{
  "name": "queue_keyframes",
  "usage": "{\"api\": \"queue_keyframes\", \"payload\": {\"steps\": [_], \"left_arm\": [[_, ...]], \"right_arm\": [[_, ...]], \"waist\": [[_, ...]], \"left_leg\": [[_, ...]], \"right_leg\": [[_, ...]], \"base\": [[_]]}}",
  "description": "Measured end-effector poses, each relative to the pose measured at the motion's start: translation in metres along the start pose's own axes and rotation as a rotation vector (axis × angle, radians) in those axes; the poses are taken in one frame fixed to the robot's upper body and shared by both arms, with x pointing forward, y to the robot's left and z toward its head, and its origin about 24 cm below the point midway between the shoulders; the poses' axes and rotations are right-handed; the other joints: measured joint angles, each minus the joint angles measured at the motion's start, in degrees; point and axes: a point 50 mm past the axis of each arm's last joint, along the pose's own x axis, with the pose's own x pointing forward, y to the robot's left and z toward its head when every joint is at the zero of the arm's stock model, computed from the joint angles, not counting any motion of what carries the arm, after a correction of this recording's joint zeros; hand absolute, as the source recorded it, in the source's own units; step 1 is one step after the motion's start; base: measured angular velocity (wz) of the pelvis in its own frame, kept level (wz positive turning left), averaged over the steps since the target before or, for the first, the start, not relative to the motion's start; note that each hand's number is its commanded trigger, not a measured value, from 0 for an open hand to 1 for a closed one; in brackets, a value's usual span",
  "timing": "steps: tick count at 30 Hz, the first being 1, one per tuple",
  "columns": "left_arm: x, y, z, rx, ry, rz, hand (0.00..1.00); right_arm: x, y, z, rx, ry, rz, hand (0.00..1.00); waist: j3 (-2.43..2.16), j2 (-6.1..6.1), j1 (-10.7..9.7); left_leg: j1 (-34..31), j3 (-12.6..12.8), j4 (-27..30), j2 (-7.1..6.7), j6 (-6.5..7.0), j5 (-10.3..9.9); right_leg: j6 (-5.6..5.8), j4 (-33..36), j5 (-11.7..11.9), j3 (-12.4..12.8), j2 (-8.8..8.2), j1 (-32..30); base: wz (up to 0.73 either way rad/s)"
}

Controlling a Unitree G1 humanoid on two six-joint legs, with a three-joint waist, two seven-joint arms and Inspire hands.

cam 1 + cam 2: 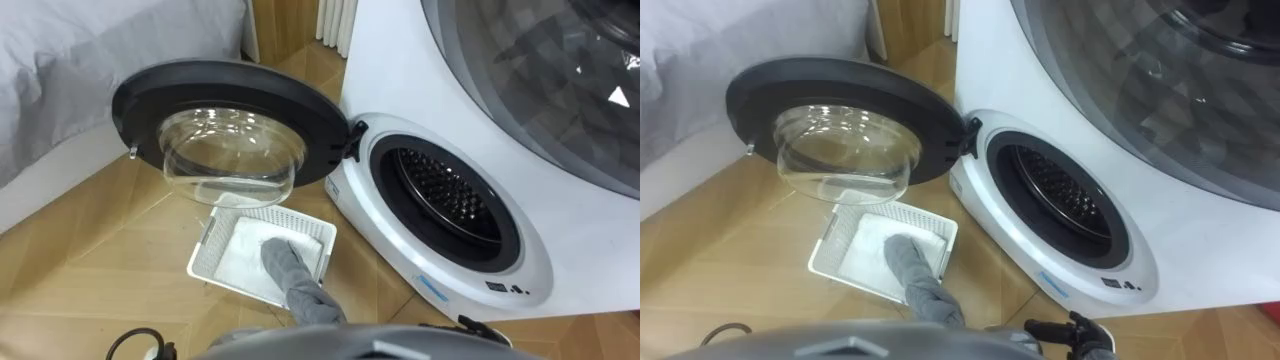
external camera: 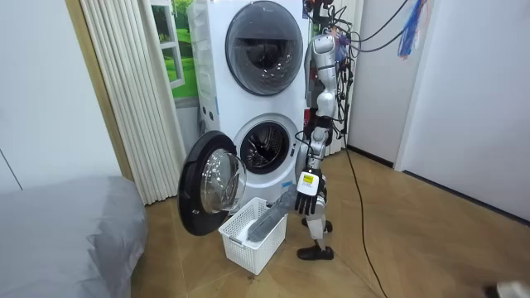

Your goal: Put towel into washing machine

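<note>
Closest to the head camera is the towel [image 1: 292, 275], a grey cloth bunched into a thick, soft roll. Its far end lies inside the white basket [image 1: 210, 245] and its near end rises over the basket's near rim. In the room view that raised end stands just beside the left hand [image 2: 308, 184], which hangs low on the side of the robot nearer that camera. Whether the hand grips the cloth cannot be told. The right hand [image 1: 1070, 332] is a dark shape low in the right eye view, near the foot of the washing machine [image 1: 560, 235] and apart from the towel, and it is open. The basket is rectangular with perforated walls and sits on the wooden floor [image 1: 110, 240], its far edge tucked under the open door [image 1: 230, 85]. The door is a black ring around a clear glass bowl, swung wide to the left of the drum opening [image 1: 445, 195]. That round mouth is unobstructed, with the dark perforated drum showing inside. A strip of bare floor runs between the basket and the machine's white front. A grey bed [image 1: 80, 70] borders the floor on the far left. In the room view the robot stands upright at the basket's right.
</note>
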Motion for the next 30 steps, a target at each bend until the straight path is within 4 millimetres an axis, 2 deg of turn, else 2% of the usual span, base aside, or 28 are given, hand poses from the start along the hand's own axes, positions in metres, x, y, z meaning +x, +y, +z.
{"api": "queue_keyframes", "payload": {"steps": [13,16,22,25,27,28,30], "left_arm": [[0.000,0.000,0.001,0.001,-0.004,0.002,0.00],[0.001,0.002,0.008,0.042,-0.029,0.008,0.00],[0.004,0.021,0.046,0.079,-0.161,0.088,0.00],[0.002,0.030,0.076,0.058,-0.280,0.144,0.00],[-0.001,0.034,0.103,0.054,-0.379,0.158,0.00],[-0.002,0.034,0.108,0.052,-0.397,0.158,0.00],[-0.007,0.034,0.133,0.049,-0.475,0.167,0.00]], "right_arm": [[0.000,0.000,0.000,0.000,0.002,-0.001,0.00],[0.000,0.001,0.001,0.003,-0.002,0.006,0.00],[0.002,0.004,0.016,-0.027,-0.048,0.034,0.00],[0.003,0.006,0.028,-0.043,-0.084,0.040,0.00],[0.004,0.009,0.041,-0.075,-0.121,0.047,0.00],[0.004,0.010,0.045,-0.090,-0.132,0.050,0.00],[0.004,0.016,0.062,-0.143,-0.168,0.067,0.00]], "waist": [[0.03,0.00,-0.14],[0.08,-0.10,-0.12],[0.00,-0.14,-1.04],[-0.03,0.32,-1.26],[0.36,0.93,-1.56],[0.54,1.20,-1.56],[1.12,2.20,-1.49]], "left_leg": [[-0.01,-0.21,0.17,0.00,-0.01,-0.11],[-0.43,-0.33,0.83,0.05,0.03,-0.34],[-5.50,-1.60,3.20,0.04,0.17,-0.38],[-8.41,-1.61,4.22,0.20,0.18,-0.31],[-11.58,-1.64,6.10,0.40,0.24,-0.30],[-12.31,-1.57,6.50,0.46,0.27,-0.32],[-15.64,-1.35,8.23,0.61,0.28,-0.33]], "right_leg": [[0.02,-0.02,-0.01,-0.14,0.00,0.22],[-0.01,-0.02,-0.03,-0.19,0.00,0.10],[-0.45,0.34,-0.06,-0.72,-0.05,-3.92],[-0.50,1.71,-0.04,-0.59,-0.08,-7.00],[-0.50,3.71,-0.03,-0.48,-0.28,-10.43],[-0.50,4.12,-0.03,-0.41,-0.33,-11.26],[-0.54,6.48,-0.06,0.26,-0.50,-15.20]], "base": [[0.00],[0.00],[0.09],[-0.01],[-0.06],[-0.16],[-0.17]]}}
